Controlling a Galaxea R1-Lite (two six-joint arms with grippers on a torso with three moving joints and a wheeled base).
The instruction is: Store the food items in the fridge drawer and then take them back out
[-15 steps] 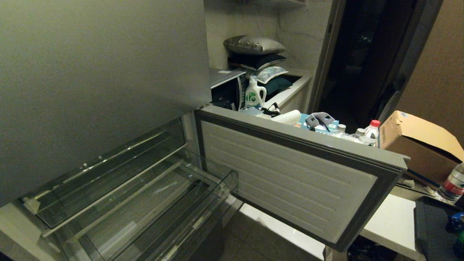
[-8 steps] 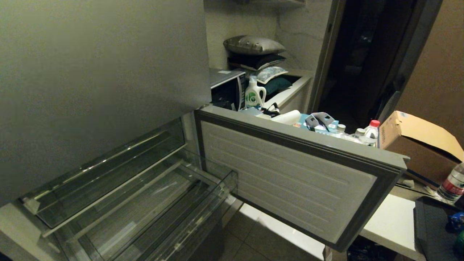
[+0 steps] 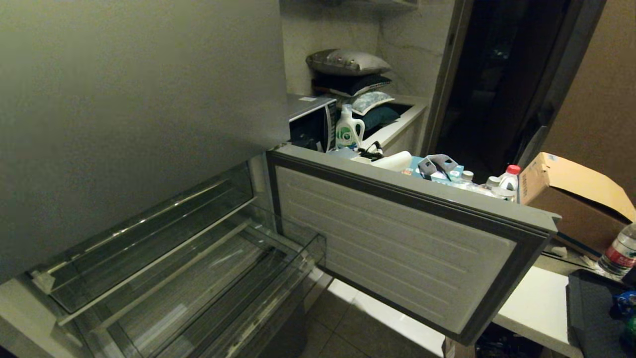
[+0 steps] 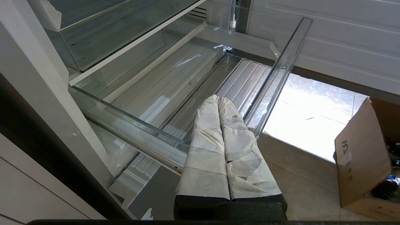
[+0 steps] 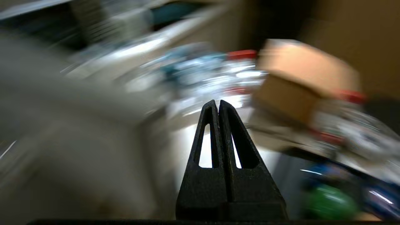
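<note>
With the drawer (image 3: 198,293) empty, right claw (image 5: 218,104) has just clamped shut on nothing; left claw (image 4: 218,101) closed, idle at six o'clock.

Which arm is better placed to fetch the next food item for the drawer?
Probably right: its shut, empty claw faces the cluttered side table, while the left claw, also shut, hangs over the empty fridge drawer.

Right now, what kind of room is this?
Probably a home kitchen or utility corner: an open fridge door over clear drawers, a detergent bottle on the counter, and a cardboard box.
</note>
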